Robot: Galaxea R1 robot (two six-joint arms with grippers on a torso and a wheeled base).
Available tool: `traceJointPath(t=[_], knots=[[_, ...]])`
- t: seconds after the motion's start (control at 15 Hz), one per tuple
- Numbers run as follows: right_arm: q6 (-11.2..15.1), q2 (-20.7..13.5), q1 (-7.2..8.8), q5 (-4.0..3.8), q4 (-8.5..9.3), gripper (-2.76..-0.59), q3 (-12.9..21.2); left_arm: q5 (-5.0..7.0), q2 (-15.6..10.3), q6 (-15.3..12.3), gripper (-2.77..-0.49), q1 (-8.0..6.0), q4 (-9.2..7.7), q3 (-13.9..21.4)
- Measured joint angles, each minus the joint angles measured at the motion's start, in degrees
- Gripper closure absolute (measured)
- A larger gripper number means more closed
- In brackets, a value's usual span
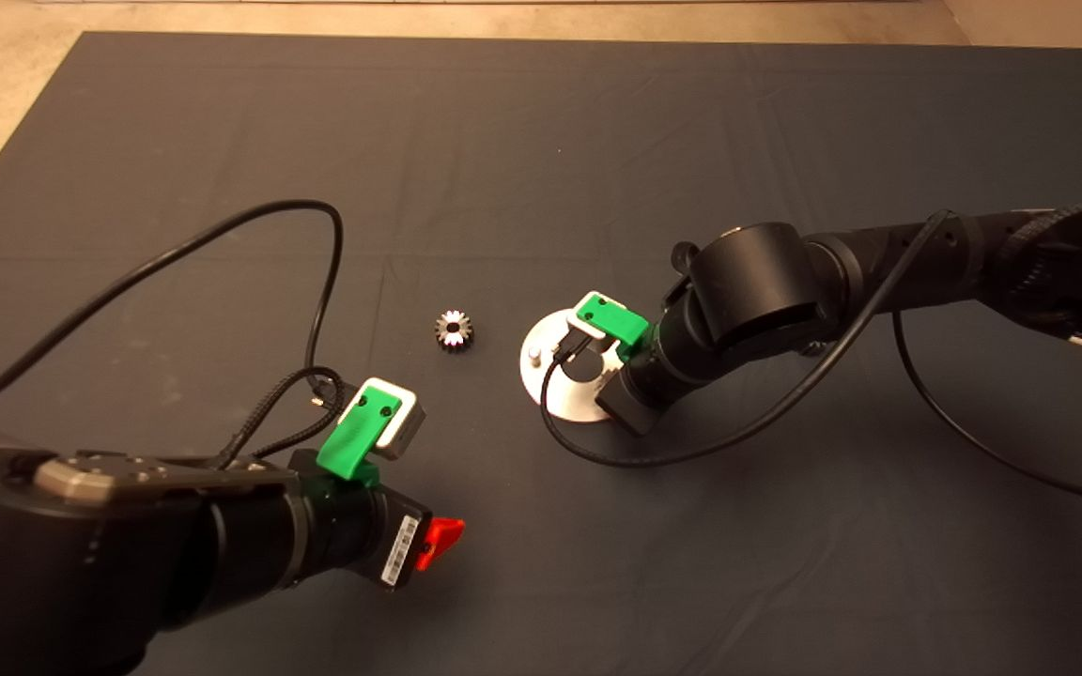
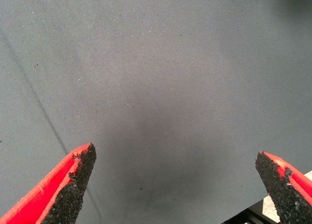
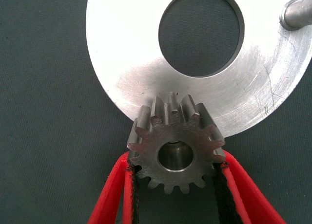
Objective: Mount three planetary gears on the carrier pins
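The shiny round disc [image 1: 541, 380] lies mid-mat and also shows in the right wrist view [image 3: 126, 63]. One carrier pin [image 1: 534, 356] stands near its rim, and one shows in the right wrist view [image 3: 297, 12]. My right gripper [image 3: 175, 160] is shut on a planetary gear [image 3: 175, 146], held over the disc's rim with a silver pin end [image 3: 174, 157] showing in its bore. A second gear [image 1: 454, 330] lies flat on the mat left of the disc. A third gear is out of view. My left gripper [image 2: 175, 185] is open and empty over bare mat at the front left.
The dark mat [image 1: 541, 141] covers the table. The left arm's black cable [image 1: 316, 282] loops over the mat left of the loose gear. The right arm's cable [image 1: 691, 451] curves across the mat in front of the disc.
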Motion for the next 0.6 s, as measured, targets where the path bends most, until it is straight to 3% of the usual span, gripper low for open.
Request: traceJointPath(t=[0.6], knots=[[0.0, 0.0, -0.02, -0.31, -0.88, -0.81, 0.0, 0.0, 0.0, 0.0, -2.36, 0.01, 0.05, 0.0]])
